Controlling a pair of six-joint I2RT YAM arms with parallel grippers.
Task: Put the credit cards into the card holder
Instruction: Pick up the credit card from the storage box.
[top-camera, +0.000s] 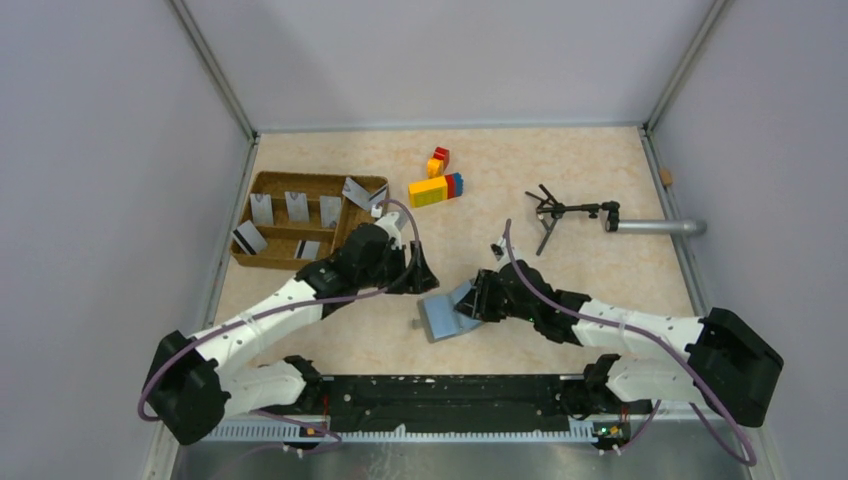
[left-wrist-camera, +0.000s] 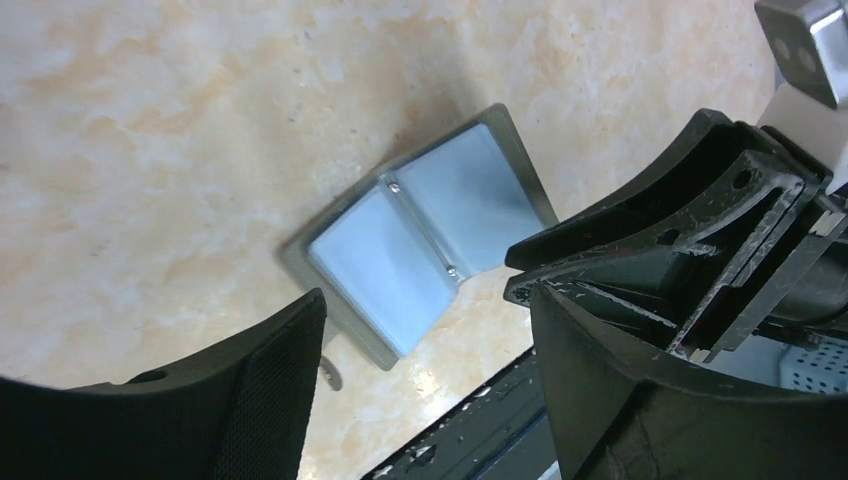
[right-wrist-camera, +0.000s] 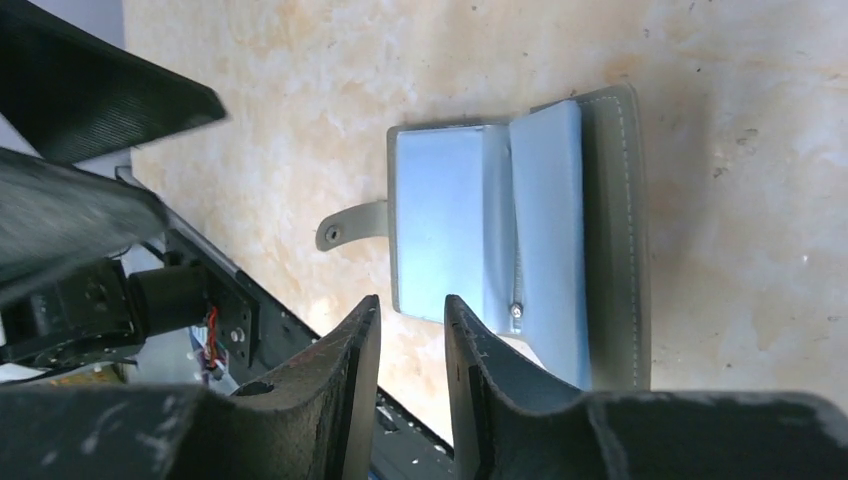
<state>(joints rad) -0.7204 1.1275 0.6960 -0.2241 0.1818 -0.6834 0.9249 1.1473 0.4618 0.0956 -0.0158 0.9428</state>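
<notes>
Tabletop (top-camera: 560, 160), beige and marbled, carried everything. The card holder (top-camera: 445, 315) was taken as reference for all positions.

Left arm: the left gripper (top-camera: 420, 283) hung just beyond and left of the holder, not touching it. In the wrist view, the left gripper (left-wrist-camera: 420, 295) had its fingers (left-wrist-camera: 250, 400) spread wide, with nothing between them and the holder in plain sight through the gap.

Right arm: the right gripper (top-camera: 475, 300) sat at the holder's right side. In the wrist view, the right gripper (right-wrist-camera: 410, 305) had its fingers (right-wrist-camera: 340, 370) a narrow gap apart, with bare table showing through. The holder's near edge lay right at the tips. Whether a tip touched it could not be settled from this angle.

Wicker tray (top-camera: 300, 177): brown and compartmented, well apart from the holder, beyond it and to its left.

Card holder (left-wrist-camera: 420, 235): lay open with its grey-blue inner panels up, folded in a shallow V along the spine. The grey outer edging (right-wrist-camera: 615, 230) showed around the panels.

Metal tube (top-camera: 655, 227) and black tripod-like stand (top-camera: 560, 212): beyond the holder and to its right.

Toy blocks (top-camera: 435, 188): yellow, red and blue, straight beyond the holder.

Credit cards (top-camera: 297, 206): several silver-grey ones, all in the tray compartments and well apart from the holder. One (top-camera: 248, 239) showed a dark stripe.

Strap tab (right-wrist-camera: 345, 228): stuck out from the holder's outer edge, with a snap at its end.
</notes>
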